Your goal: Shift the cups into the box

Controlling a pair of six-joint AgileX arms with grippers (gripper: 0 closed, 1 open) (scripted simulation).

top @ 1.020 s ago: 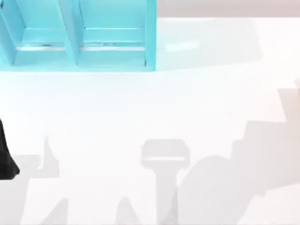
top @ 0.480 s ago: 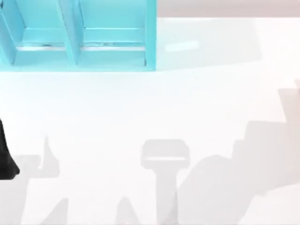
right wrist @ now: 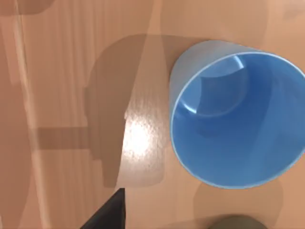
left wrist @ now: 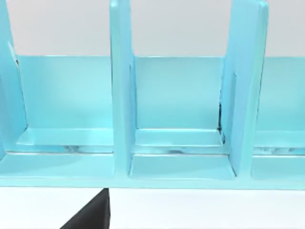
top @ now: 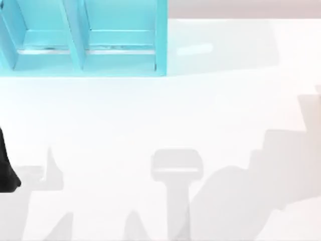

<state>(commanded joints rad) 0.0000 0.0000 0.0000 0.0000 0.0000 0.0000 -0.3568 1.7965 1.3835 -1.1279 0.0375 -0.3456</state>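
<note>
**Cups not yet in the box, both arms waiting**

White tabletop (top: 150, 115) spreads across the top view, and you can see the turquoise box (top: 85, 45) sitting at its far left, split by upright dividers into open compartments that look empty where you can see into them. Just below it at the left edge, a dark piece of the left arm (top: 6, 170) pokes in; its wrist camera faces the box compartments head-on, and you cannot tell how its fingers stand.

Moving right, the right wrist camera looks down on the blue cup (right wrist: 236, 117), standing upright with its mouth open to you, on a surface that looks wood-toned there. Beside it, a sliver of the olive-grey cup (right wrist: 236, 222) peeks in. You cannot tell the right gripper's opening either.

Judging by its look, the blue cup is light, rigid and smooth-walled, so it may slip. Pinch it across the rim or around the tapered wall, and keep it upright.
</note>
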